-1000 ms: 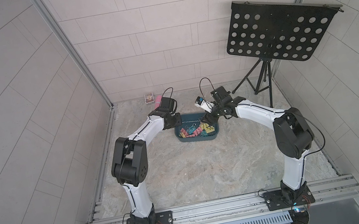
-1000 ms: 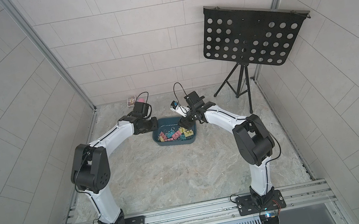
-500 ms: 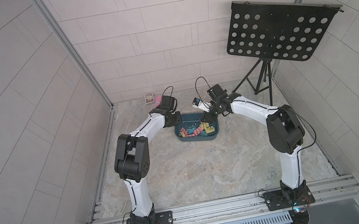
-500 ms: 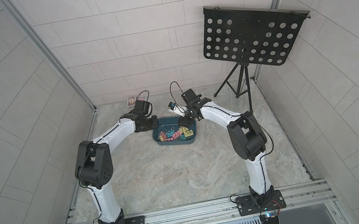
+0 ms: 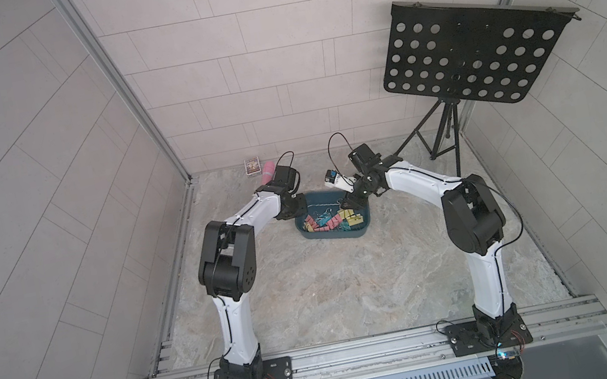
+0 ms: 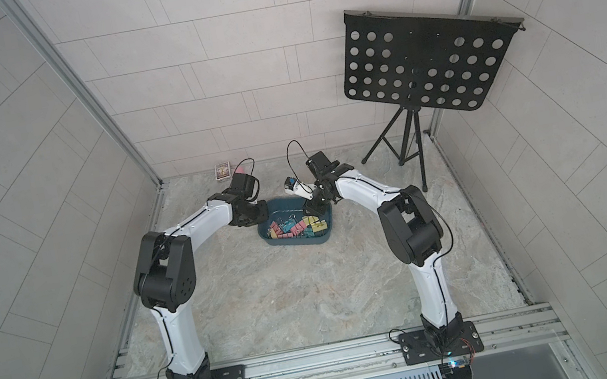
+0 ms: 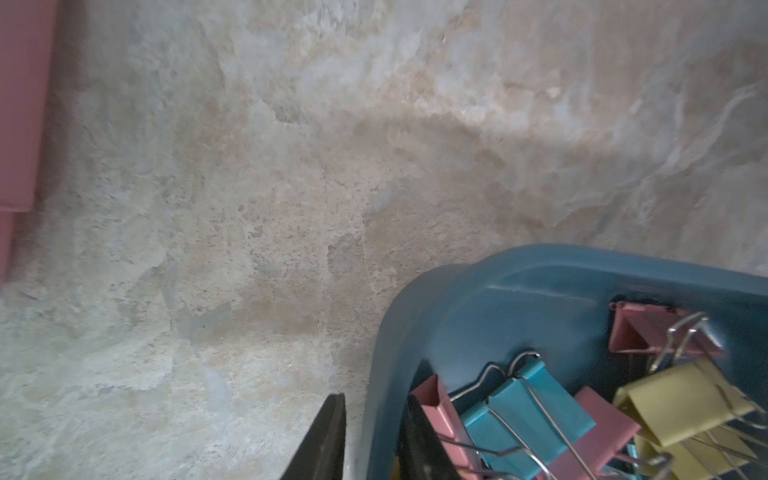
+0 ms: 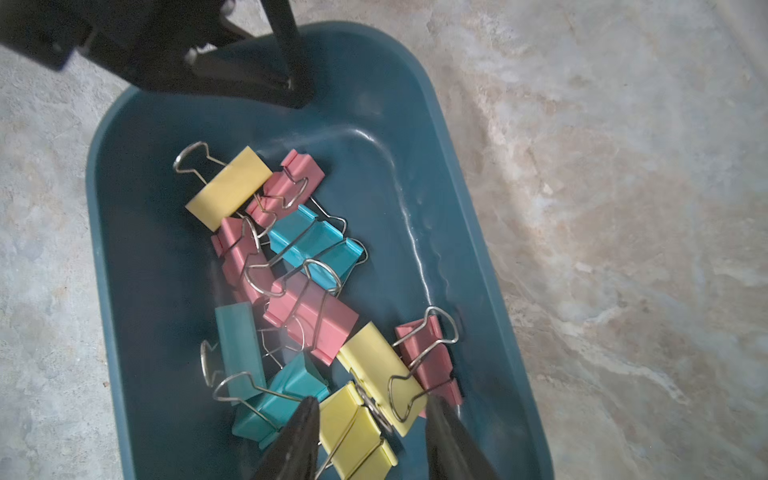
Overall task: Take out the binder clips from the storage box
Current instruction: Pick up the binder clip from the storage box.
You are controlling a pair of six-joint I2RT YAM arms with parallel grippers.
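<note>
The storage box (image 5: 333, 236) is a dark teal tub on the stone floor, seen in both top views (image 6: 296, 243). Inside it lie several binder clips (image 8: 307, 266) in pink, yellow and teal (image 5: 330, 219). My left gripper (image 7: 374, 440) is at the box's left end. One finger is outside the wall and the other inside, closed on the rim (image 8: 291, 83). My right gripper (image 8: 374, 436) reaches down into the box's right part (image 5: 350, 203). It is open, with two yellow clips (image 8: 365, 399) between its fingers and a gap on each side.
A black perforated music stand (image 5: 481, 58) on a tripod stands at the back right. By the back wall, behind my left arm, lie a small printed card box (image 5: 252, 165) and a pink stick (image 5: 268, 171). Grey tiled walls close in three sides.
My right gripper has sunk lower into the box and its fingers have drawn closer together around the yellow clips. The left gripper has tightened slightly on the box wall.
</note>
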